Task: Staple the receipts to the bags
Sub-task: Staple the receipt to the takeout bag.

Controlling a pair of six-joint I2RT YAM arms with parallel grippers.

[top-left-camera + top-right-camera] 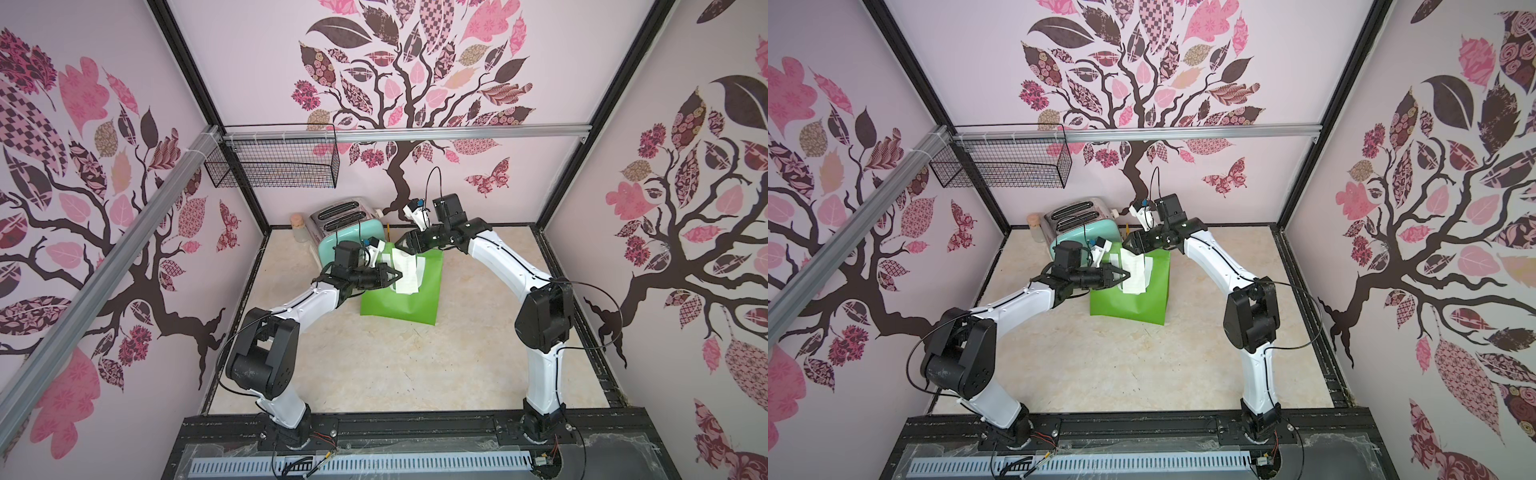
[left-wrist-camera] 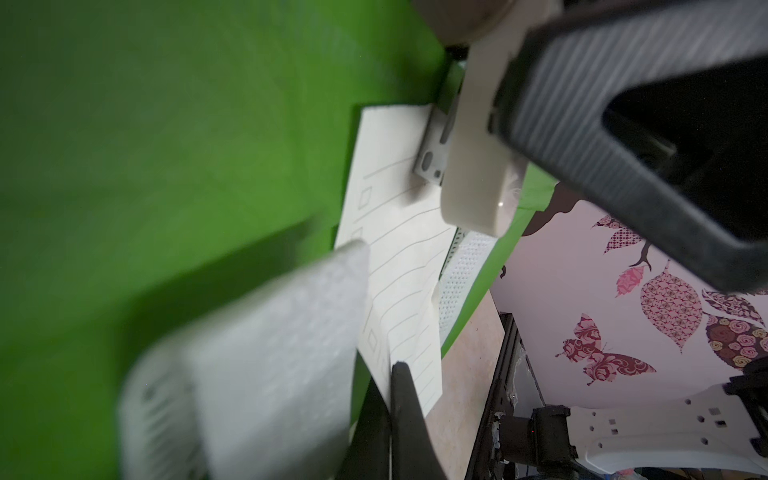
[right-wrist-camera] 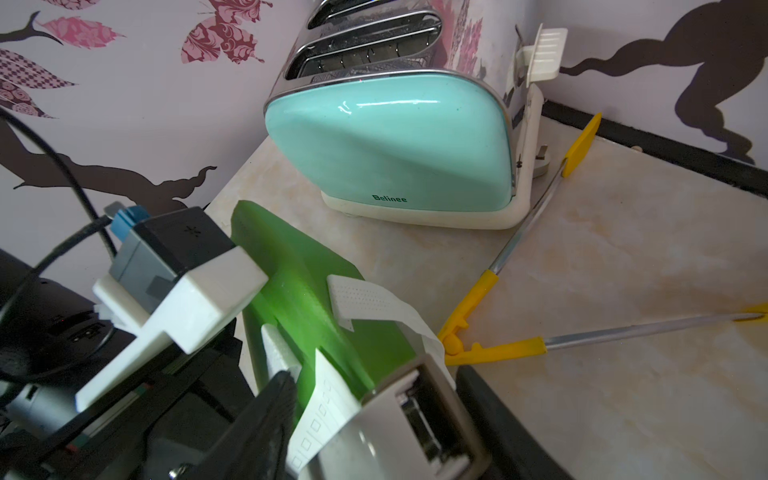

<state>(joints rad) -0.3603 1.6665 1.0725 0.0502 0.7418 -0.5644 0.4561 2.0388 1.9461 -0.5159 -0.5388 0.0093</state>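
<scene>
L jaws: L gripper (image 1: pixel 395 275) is shut tight, pinching the receipt (image 1: pixel 405 275) at its side edge.
R jaws: R gripper (image 1: pixel 401 248) is part open round the stapler (image 2: pixel 469 166). One black finger presses on its cream top.
Receipt: rests on the bag (image 1: pixel 399 309), lifted off it a bit. Far corner sits in the stapler's mouth & side edge is in the L jaws, so it's between both grippers.
Bag: green, stands on the table (image 1: pixel 374 374), far edge just beside the toaster (image 1: pixel 340 216). White strap (image 3: pixel 374 299) flops over it, next to the receipt.
L arm: comes from the near rail, elbow bent, forearm goes up & in. Gripper points sideways across the bag.
R arm: stands tall from its base, bends at the elbow, forearm slants in twd the back. Gripper tips down at the bag's far edge.
Also: yellow tongs (image 3: pixel 469 301) lie open on the table by the toaster.
</scene>
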